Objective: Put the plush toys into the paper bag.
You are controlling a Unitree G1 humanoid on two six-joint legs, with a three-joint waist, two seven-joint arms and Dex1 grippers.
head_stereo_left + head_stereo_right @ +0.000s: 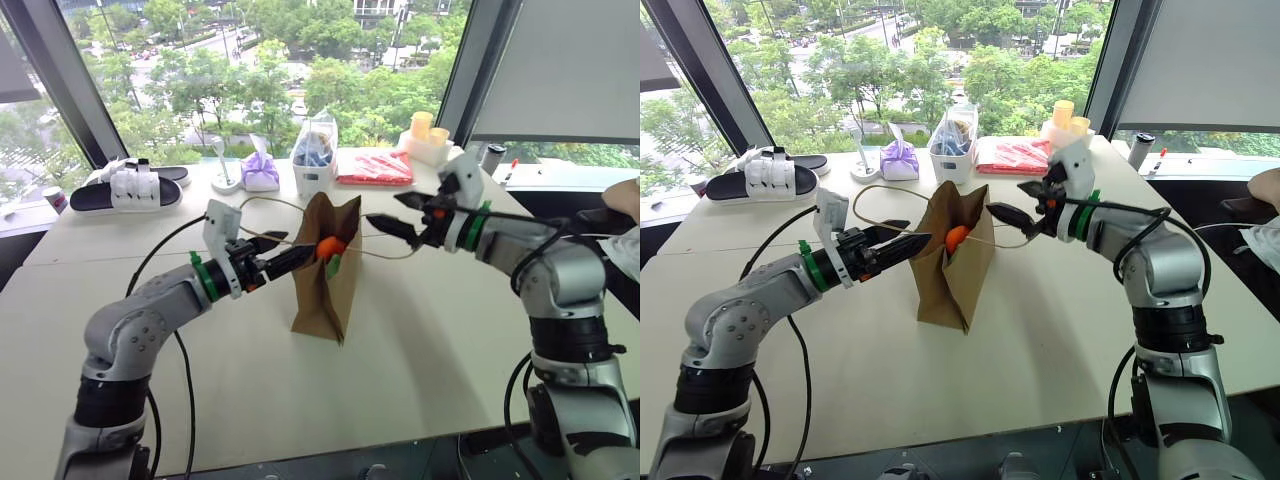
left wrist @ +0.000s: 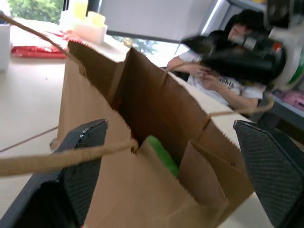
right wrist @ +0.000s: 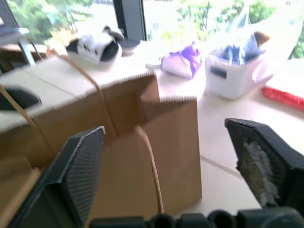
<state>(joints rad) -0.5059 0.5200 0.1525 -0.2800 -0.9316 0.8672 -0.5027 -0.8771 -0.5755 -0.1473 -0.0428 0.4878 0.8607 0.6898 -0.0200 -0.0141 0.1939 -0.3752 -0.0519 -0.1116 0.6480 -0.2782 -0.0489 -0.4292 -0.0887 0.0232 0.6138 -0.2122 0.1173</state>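
Note:
The brown paper bag [image 1: 326,285] stands upright and open in the middle of the table. Inside its mouth sit the plush toys, the orange one [image 1: 330,246] on top and the green one [image 1: 333,266] just under it, also seen in the left wrist view [image 2: 161,154]. My left gripper [image 1: 283,248] is open at the bag's left top edge, and a twine handle [image 2: 52,159] lies across one finger [image 2: 83,152]. My right gripper [image 1: 395,214] is open at the bag's right top edge, with the other twine loop [image 1: 400,254] hanging beside it. Nothing is held.
Along the back by the window lie black-and-white slippers [image 1: 125,188], a purple pouch [image 1: 261,172], a white bin [image 1: 315,160], a flat red packet [image 1: 375,167] and yellow cups [image 1: 425,135]. A person [image 2: 223,83] sits at the table's right side.

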